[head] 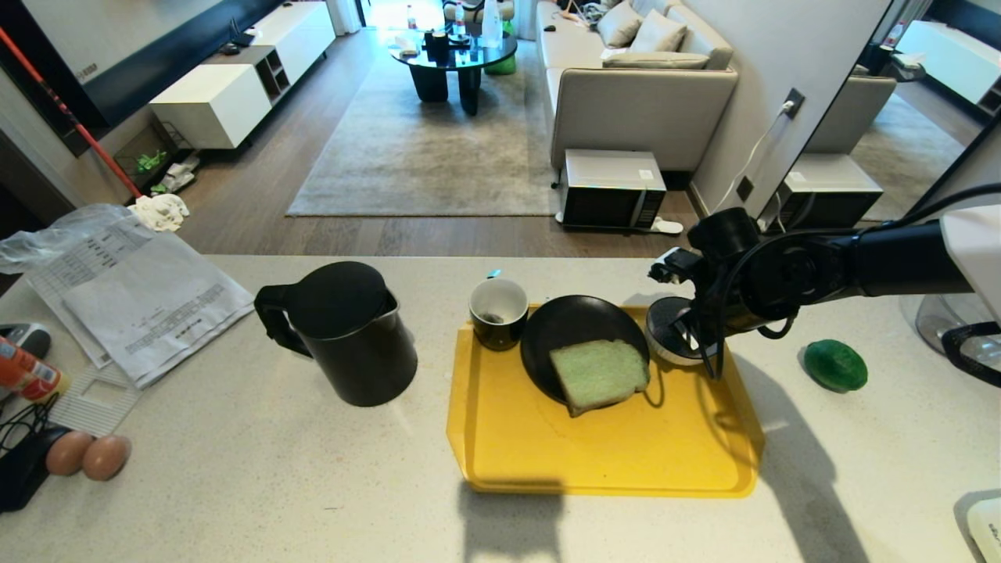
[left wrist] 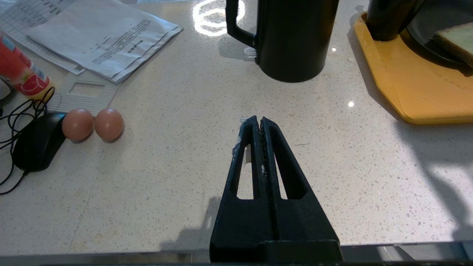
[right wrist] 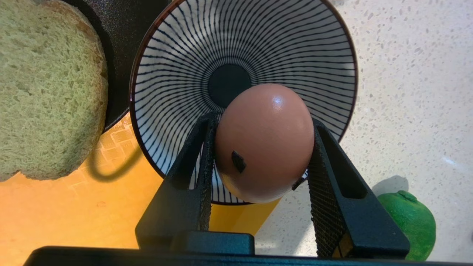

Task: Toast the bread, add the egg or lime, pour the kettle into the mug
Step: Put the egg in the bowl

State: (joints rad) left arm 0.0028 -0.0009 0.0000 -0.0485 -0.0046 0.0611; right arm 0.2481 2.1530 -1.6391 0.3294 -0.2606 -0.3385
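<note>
Speckled countertop (head: 235,469) below; my right gripper (right wrist: 260,147) clamps the egg (right wrist: 264,142) at its sides, over the striped bowl (right wrist: 177,55) — fragile, smooth, so gentle pressure.

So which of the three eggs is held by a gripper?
The egg clamped in the right gripper above the striped bowl; the two brown eggs lie untouched.

Pale speckled stone counter (left wrist: 177,177), polished and glossy. Smooth, faintly shiny shell on egg (right wrist: 264,142). Porous, spongy crumb on bread (right wrist: 44,92). Matt black kettle (head: 344,332). Bumpy lime (right wrist: 406,225). Ribbed matt black plastic jaws. Glossy glazed striped bowl (right wrist: 295,48).
</note>
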